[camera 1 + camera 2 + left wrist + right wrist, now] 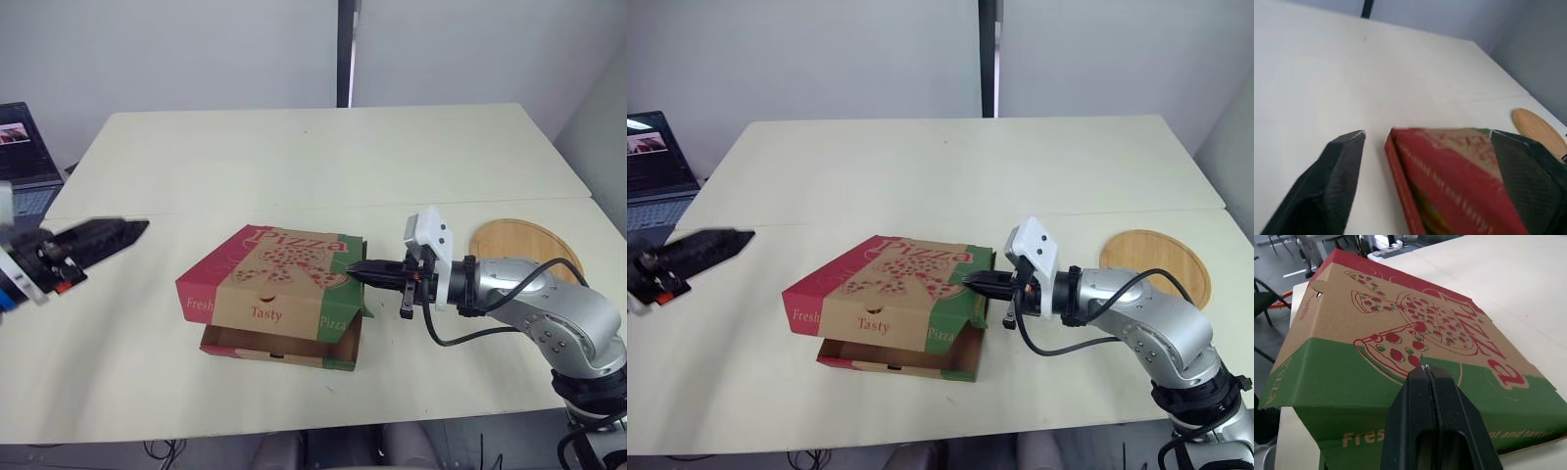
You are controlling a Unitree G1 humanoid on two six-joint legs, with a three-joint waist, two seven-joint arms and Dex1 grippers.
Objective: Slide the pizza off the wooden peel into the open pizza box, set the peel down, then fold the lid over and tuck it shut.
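Note:
The pizza box lies at the middle of the table, its printed lid folded over. The lid rides slightly above the base, its front flap hanging outside it. The pizza is hidden. My right gripper is shut, and its tips rest against the lid's right edge at the green side flap. My left gripper hovers open well to the left of the box, pointing toward it, with nothing between its fingers. The round wooden peel lies flat on the table behind my right arm.
A laptop stands off the table's far left corner. The cream table stretches behind the box, with a seam across its middle. My right arm's black cable loops near the front edge.

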